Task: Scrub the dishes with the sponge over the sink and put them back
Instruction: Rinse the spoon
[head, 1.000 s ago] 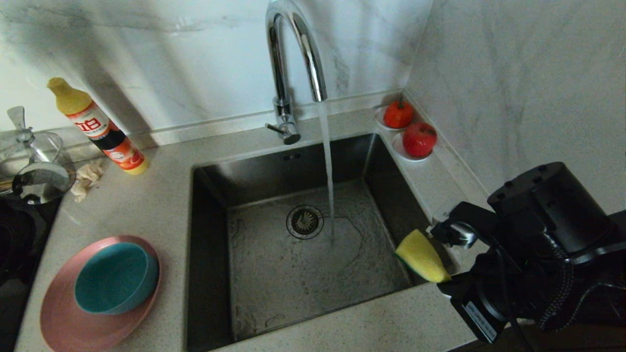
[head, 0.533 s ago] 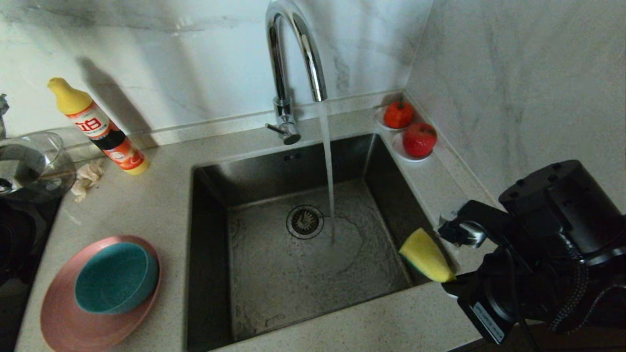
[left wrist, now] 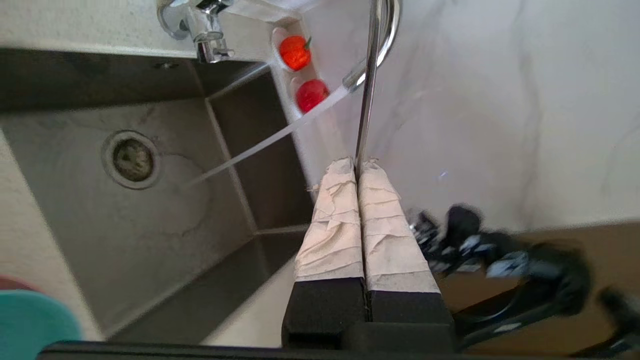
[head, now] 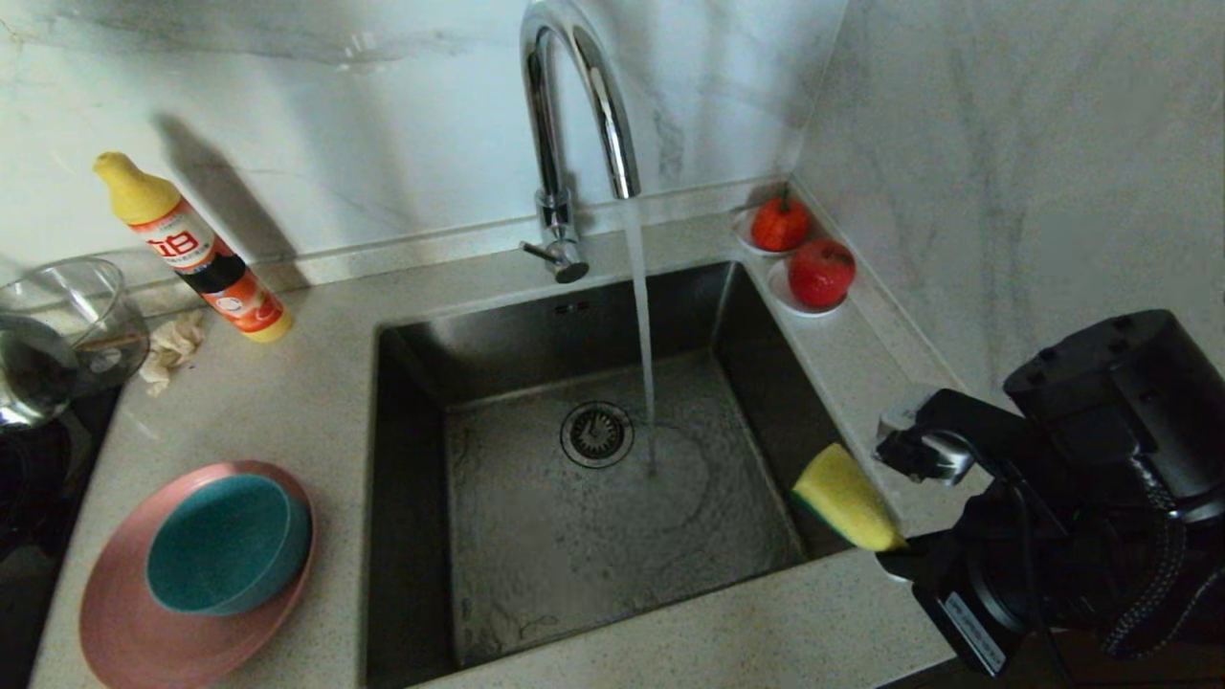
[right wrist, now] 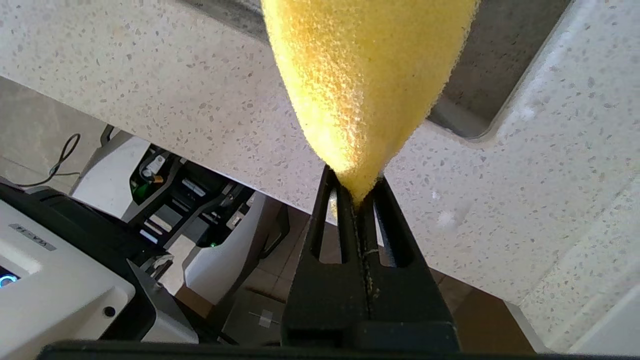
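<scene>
The right hand [head: 895, 550] is pinching the sponge [head: 844, 498] at the sink's [head: 412, 498] right rim. The left hand [left wrist: 359, 167], unseen from the head, is clenching a thin spoon handle [left wrist: 367, 95]. Scrubbing likely comes next, bringing them together under the running water [head: 643, 325]. The spoon's bowl is cut off.

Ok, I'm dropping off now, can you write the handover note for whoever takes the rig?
Left tool: shut on the spoon handle, spoon's head over the stove.
Right tool: shut on the sponge, at the sink's near right corner, clear of the stream.
Bowl sits in the plate on the counter left of the sink. Tap is running.
Done: spoon and sponge picked up.
Left: scrub the spoon, then bowl and plate, and put each back. Nothing shows any dish scrubbed yet.
</scene>
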Controlling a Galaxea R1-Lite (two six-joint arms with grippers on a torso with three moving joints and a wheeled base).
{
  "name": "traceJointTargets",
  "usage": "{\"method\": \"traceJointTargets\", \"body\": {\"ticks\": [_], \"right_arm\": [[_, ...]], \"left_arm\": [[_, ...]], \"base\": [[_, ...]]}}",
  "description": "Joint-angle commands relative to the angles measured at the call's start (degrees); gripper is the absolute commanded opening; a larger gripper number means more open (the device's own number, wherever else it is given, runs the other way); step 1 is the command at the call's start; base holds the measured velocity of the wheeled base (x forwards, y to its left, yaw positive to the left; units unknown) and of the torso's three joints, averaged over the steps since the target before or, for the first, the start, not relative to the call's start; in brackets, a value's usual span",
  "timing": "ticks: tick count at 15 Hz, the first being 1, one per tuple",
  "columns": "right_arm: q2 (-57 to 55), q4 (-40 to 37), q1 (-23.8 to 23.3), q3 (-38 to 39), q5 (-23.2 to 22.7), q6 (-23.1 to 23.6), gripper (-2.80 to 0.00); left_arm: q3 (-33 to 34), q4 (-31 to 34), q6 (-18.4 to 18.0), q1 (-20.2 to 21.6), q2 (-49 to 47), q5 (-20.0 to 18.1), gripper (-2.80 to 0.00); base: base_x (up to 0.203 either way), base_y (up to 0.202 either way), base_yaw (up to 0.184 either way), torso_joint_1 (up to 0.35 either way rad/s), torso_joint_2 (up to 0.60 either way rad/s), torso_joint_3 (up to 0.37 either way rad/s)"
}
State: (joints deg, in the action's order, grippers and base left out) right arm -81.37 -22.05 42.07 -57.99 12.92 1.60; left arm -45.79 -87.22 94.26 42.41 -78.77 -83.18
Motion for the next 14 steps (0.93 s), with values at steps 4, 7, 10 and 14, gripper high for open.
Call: {"method": "traceJointTargets", "body": {"ticks": [4,7,10,14], "right_arm": [[0.27,-0.01,-0.85,0.60,0.09,0.07,-2.80],[0.52,-0.10,-1.55,0.77,0.09,0.16,-2.80],[0.60,-0.10,-1.55,0.95,0.09,0.07,-2.80],[1.22,-0.01,-1.55,1.92,0.00,-0.10,-2.80]], "left_arm": [[0.67,-0.45,-0.47,2.15,1.14,-4.46,-2.80],[-0.76,-0.22,7.23,2.08,1.49,-4.48,-2.80],[-0.08,0.09,10.12,2.30,2.81,-4.48,-2.80],[0.40,0.37,11.95,5.31,3.21,-4.48,-2.80]], "base": [[0.000,0.000,0.000,0.000,0.00,0.000],[0.000,0.000,0.000,0.000,0.00,0.000],[0.000,0.000,0.000,0.000,0.00,0.000],[0.000,0.000,0.000,0.000,0.00,0.000]]}}
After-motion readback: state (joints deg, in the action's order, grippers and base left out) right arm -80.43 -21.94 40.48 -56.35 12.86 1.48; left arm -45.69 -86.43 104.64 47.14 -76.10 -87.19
